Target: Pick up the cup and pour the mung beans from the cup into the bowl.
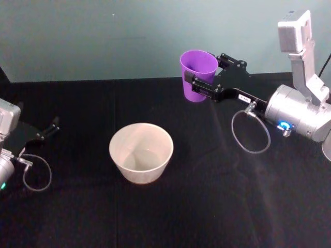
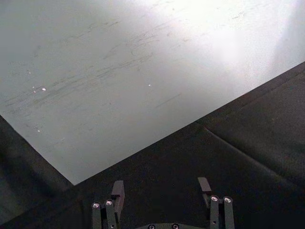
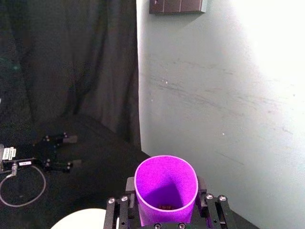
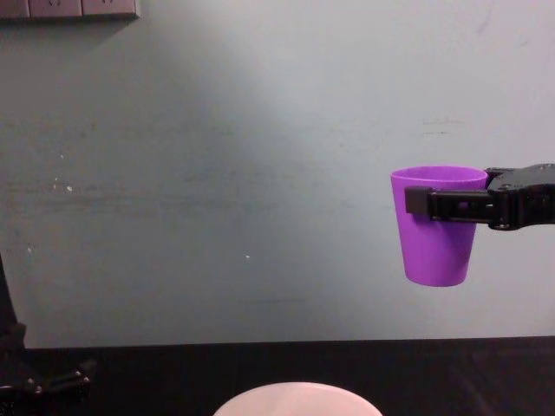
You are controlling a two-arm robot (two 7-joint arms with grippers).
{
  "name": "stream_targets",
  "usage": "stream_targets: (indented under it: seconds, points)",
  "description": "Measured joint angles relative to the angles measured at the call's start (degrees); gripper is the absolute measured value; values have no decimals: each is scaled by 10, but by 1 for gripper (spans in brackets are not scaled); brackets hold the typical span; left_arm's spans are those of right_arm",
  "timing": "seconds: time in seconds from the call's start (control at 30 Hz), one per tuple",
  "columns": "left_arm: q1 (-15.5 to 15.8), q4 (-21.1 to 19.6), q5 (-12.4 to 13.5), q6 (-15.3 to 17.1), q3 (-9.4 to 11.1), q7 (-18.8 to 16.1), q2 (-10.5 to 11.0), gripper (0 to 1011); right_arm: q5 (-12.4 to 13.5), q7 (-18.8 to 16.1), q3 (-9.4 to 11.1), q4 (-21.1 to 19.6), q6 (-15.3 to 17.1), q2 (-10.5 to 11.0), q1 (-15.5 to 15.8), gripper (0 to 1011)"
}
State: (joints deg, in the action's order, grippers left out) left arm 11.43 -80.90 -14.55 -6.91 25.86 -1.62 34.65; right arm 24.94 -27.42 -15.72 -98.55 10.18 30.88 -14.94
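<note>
My right gripper (image 1: pixel 202 78) is shut on the purple cup (image 1: pixel 198 72) and holds it upright, high above the table, behind and to the right of the bowl (image 1: pixel 116 143). In the chest view the cup (image 4: pixel 434 243) hangs well above the bowl's rim (image 4: pixel 295 395), with the right gripper (image 4: pixel 447 204) clamped just below its lip. A few mung beans (image 3: pixel 166 207) lie at the bottom of the cup (image 3: pixel 162 179). The pale bowl's inside looks bare. My left gripper (image 1: pixel 47 131) rests open at the table's left side, its fingers (image 2: pixel 117 190) apart over black cloth.
Black cloth covers the table (image 1: pixel 207 206) up to a pale green wall (image 1: pixel 103 41). Cable loops hang beside both wrists (image 1: pixel 251 132). A wall socket plate (image 4: pixel 69 9) sits high on the wall. The left gripper (image 3: pixel 55 152) lies far across from the cup.
</note>
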Motion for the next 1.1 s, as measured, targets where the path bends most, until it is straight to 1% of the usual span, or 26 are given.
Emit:
stream_targets:
  seconds: [1.1]
  points:
    - [0,0,0,0,0,0,0,1000,-1,0,0,0,-1,0,0,733]
